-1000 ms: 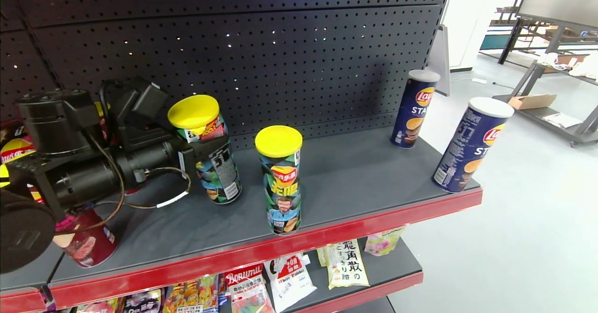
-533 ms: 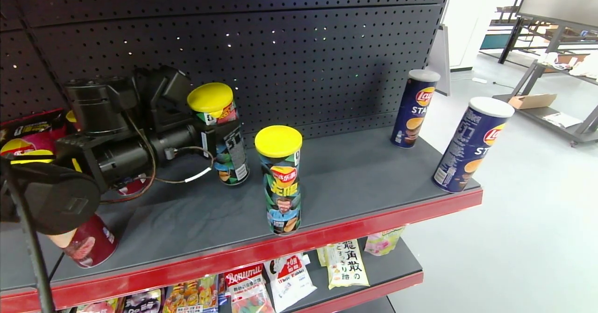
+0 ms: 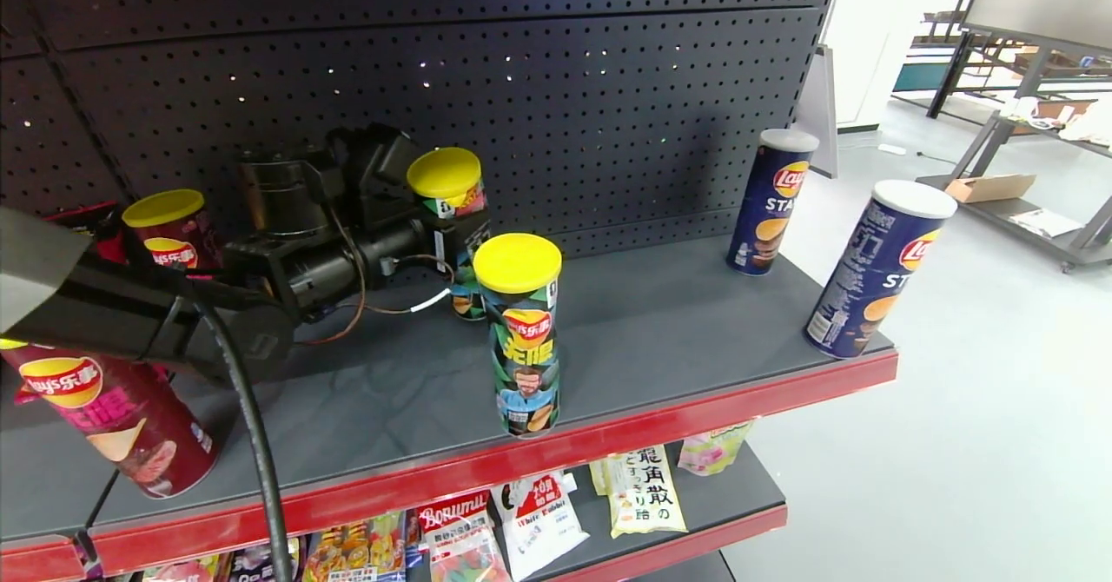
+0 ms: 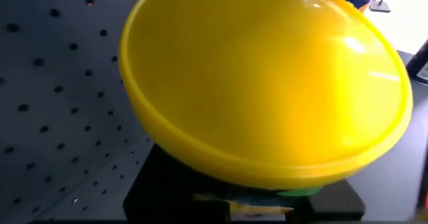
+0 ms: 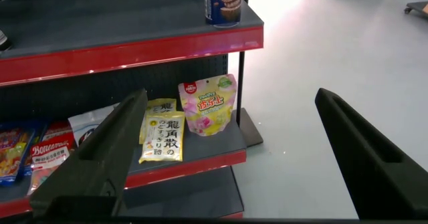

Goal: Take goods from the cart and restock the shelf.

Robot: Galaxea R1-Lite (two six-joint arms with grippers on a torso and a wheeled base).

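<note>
Yellow-lidded chip can point(image 3: 445, 174) in pinch of left tool point(image 3: 456, 245) at rear of shelf point(image 3: 660, 330); right tool point(image 5: 231, 97) spread.

Black perforated metal back panel point(image 3: 556, 87) stands behind the dark grey shelf point(image 3: 660, 330) with its red front edge. Points of light show through the panel holes. Beyond the shelf's right end:
- pale grey smooth floor point(image 3: 956, 460)
- white wall point(image 3: 877, 35)
- black metal-framed rack point(image 3: 951, 69)
- flat brown cardboard box point(image 3: 990, 188) on a low dark platform point(image 3: 1008, 213)

A cardboard box point(image 3: 990, 188) lies on a low metal rack point(image 3: 999, 211), grey floor point(image 3: 956, 443) around
</note>
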